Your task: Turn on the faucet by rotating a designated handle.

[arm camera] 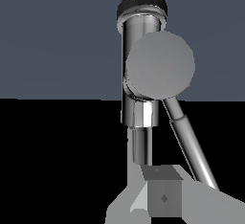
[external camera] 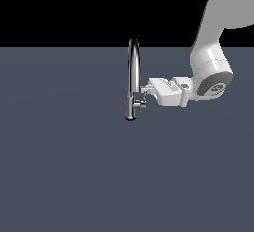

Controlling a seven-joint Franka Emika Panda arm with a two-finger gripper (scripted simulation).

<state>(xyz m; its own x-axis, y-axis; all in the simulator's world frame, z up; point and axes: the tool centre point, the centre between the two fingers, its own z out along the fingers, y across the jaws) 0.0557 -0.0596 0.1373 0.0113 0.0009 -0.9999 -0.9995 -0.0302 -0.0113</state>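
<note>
The faucet (external camera: pixel 133 72) is tall shiny chrome with an arched spout and stands upright on the dark grey floor. Its handle (external camera: pixel 140 104) is a short stub low on the body, on the exterior view's right. My gripper (external camera: pixel 145 87) points at the faucet from that side, its tips just above the stub and close to the spout. In the wrist view the faucet body (arm camera: pixel 139 98) fills the middle. The stub's round end cap (arm camera: pixel 160 65) faces the camera, and the thin lever (arm camera: pixel 189 141) runs from it past my gripper (arm camera: pixel 160 180). The fingers look pressed together and hold nothing.
The flat dark grey floor (external camera: pixel 74 176) spreads around the faucet with nothing else on it. My white arm (external camera: pixel 211 62) comes down from the upper part of the exterior view's right.
</note>
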